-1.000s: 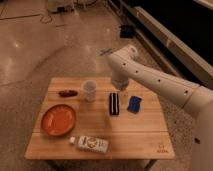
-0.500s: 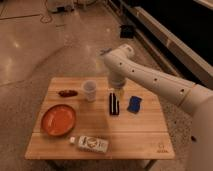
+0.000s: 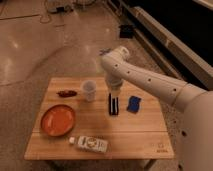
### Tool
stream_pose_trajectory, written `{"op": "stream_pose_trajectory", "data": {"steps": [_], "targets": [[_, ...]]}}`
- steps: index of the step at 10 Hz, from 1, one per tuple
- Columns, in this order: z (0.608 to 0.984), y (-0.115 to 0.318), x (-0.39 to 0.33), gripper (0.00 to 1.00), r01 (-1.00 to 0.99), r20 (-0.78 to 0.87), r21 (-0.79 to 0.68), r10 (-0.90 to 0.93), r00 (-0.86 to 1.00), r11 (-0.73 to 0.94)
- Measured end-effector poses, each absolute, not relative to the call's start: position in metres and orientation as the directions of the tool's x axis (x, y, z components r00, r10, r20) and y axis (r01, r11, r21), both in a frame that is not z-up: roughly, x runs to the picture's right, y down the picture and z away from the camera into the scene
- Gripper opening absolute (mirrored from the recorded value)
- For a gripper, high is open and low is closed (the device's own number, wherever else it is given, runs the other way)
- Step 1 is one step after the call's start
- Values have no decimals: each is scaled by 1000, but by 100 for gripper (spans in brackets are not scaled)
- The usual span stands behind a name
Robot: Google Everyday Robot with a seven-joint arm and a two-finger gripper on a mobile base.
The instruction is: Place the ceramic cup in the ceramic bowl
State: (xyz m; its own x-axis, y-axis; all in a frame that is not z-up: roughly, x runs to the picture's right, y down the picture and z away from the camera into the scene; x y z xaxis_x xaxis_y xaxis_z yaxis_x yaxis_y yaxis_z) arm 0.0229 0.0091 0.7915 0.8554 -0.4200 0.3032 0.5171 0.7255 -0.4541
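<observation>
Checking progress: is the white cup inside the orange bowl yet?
No, the ceramic cup stands on the wooden table outside the ceramic bowl, the gripper beside it.

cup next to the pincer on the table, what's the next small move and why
Probably ease the pincer sideways toward the cup to line up over it. The pincer hangs open high above the table, beside the cup but apart from it, holding nothing. The cup stands upright outside the bowl.
</observation>
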Motion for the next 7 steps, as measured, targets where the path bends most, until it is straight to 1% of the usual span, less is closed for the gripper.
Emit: {"op": "stream_pose_trajectory", "data": {"steps": [1,4,6,7], "targets": [[790,8,14,44,525,306,-460,-427,851,716],[810,15,3,44,547,315,-458,-448,837,700],[809,11,3,44,611,334,-431,-511,792,664],[808,16,2,44,646,348,-417,-544,763,639]]}}
